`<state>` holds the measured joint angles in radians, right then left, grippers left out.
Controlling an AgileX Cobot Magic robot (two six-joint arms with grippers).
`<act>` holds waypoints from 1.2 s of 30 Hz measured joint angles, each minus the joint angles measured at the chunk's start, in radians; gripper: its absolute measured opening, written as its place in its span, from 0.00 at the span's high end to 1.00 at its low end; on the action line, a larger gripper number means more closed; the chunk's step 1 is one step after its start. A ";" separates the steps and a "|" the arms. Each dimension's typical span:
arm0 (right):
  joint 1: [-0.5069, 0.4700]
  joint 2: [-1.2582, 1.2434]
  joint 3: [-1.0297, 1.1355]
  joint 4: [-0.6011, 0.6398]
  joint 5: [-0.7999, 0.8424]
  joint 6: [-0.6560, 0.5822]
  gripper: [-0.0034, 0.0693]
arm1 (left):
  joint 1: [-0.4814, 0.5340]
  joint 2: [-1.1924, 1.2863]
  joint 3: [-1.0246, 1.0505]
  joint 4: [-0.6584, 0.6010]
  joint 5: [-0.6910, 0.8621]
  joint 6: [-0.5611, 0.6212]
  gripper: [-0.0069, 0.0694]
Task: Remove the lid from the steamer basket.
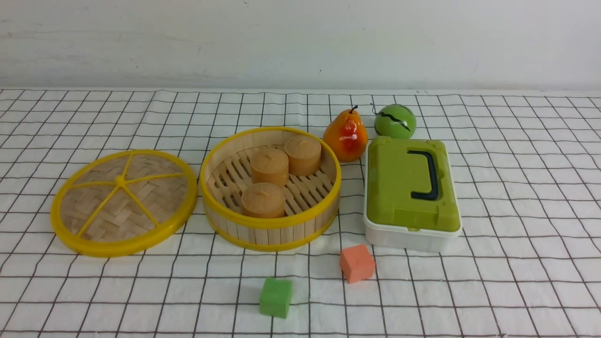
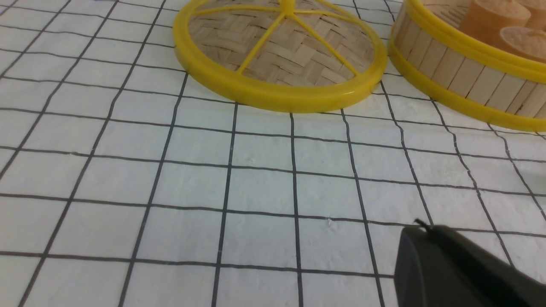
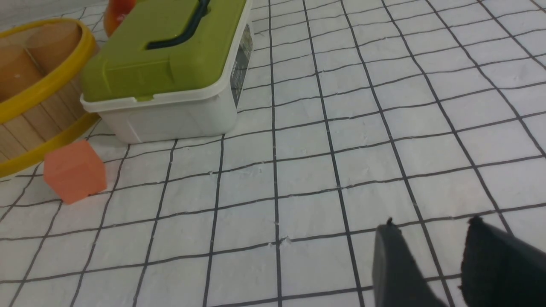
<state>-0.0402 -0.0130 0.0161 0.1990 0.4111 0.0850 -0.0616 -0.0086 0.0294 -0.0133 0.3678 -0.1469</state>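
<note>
The lid [image 1: 123, 202], a woven bamboo disc with a yellow rim and spokes, lies flat on the checked cloth to the left of the steamer basket [image 1: 270, 188]. The basket is uncovered and holds three tan buns [image 1: 269, 166]. In the left wrist view the lid [image 2: 281, 55] and the basket [image 2: 465, 72] lie well ahead of my left gripper [image 2: 420, 228], whose dark fingers are pressed together and hold nothing. My right gripper [image 3: 431, 224] is open and empty above bare cloth. The basket's edge [image 3: 38, 106] shows far off in the right wrist view. Neither arm shows in the front view.
A white box with a green lid and dark handle [image 1: 411, 192] stands right of the basket. A pear [image 1: 346, 135] and a green ball [image 1: 395, 121] sit behind it. An orange cube [image 1: 357, 263] and a green cube [image 1: 275, 296] lie in front.
</note>
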 joint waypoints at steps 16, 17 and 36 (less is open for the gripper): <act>0.000 0.000 0.000 0.000 0.000 0.000 0.62 | 0.000 0.000 0.000 0.000 0.000 0.000 0.91; 0.000 0.000 0.000 0.000 0.000 0.000 0.62 | 0.000 0.000 0.000 0.000 0.000 0.000 0.91; 0.000 0.000 0.000 0.000 0.000 0.000 0.62 | 0.000 0.000 0.000 0.000 0.001 0.000 0.88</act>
<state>-0.0402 -0.0130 0.0161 0.1990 0.4111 0.0850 -0.0616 -0.0086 0.0294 -0.0133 0.3690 -0.1465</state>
